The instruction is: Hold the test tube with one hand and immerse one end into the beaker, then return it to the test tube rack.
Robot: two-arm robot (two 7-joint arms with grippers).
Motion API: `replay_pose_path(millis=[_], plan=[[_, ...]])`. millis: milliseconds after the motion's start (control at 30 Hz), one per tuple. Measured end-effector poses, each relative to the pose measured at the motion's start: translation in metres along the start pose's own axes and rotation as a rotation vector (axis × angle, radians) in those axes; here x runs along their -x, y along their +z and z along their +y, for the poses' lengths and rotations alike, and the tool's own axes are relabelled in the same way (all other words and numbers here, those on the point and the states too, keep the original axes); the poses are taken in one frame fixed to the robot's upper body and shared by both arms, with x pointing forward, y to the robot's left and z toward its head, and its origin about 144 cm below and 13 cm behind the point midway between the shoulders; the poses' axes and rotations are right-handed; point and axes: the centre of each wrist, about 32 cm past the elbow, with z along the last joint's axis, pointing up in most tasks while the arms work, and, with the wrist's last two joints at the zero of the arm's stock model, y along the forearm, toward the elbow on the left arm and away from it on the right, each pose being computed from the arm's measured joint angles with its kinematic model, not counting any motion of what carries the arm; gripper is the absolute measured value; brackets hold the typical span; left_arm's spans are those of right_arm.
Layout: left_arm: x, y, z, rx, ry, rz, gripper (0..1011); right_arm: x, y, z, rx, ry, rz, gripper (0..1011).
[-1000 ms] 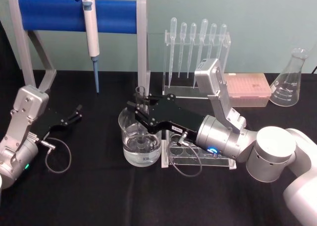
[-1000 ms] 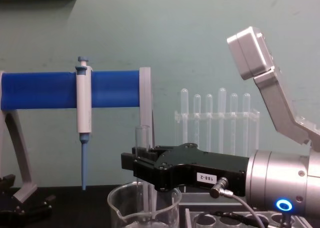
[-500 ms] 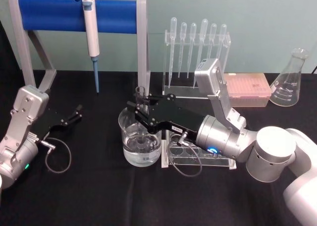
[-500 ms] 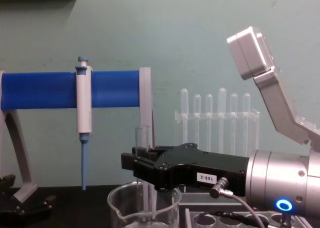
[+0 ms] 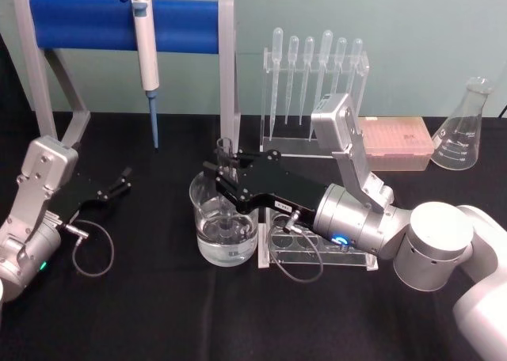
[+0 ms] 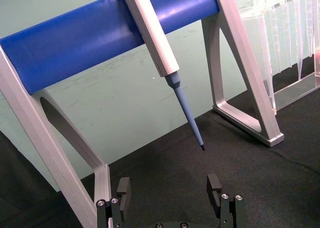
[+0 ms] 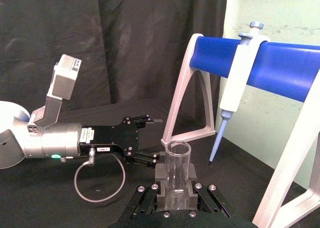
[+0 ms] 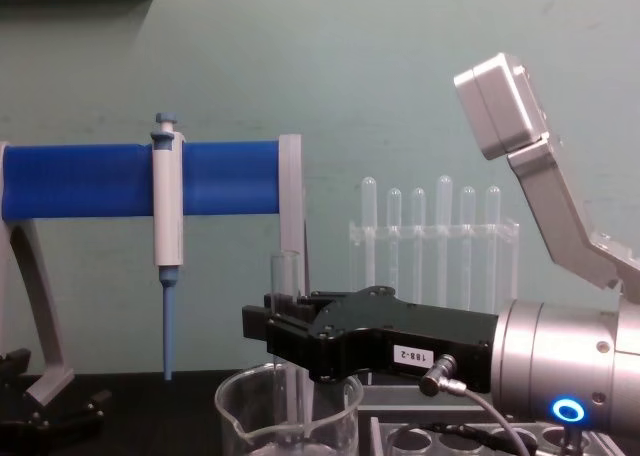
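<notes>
Fingers of the right gripper squeeze the tube, dipped in the beaker. Next, lift it to the rack. Left gripper sits open.

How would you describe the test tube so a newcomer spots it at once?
Find the blue-barred stand at the back; before its right leg sits the beaker. The test tube stands upright in it, held by the right gripper. Unlike the thin bulb-topped pipettes behind, it is wider and open-rimmed.

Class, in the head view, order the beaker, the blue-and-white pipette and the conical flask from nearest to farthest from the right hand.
1. Beaker, directly under the right hand.
2. Blue-and-white pipette, hanging behind, to its left.
3. Conical flask, far right, at the back.
</notes>
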Motion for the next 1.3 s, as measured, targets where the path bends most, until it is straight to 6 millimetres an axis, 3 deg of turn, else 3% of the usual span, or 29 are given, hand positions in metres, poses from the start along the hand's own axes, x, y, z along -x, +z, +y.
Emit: replay_pose_path(millis=[1300], plan=[[0.0000,0.0000,0.0000,0.000,0.000,0.000,1000,0.0000,0.0000,0.0000,0.000,0.000,0.000,225]])
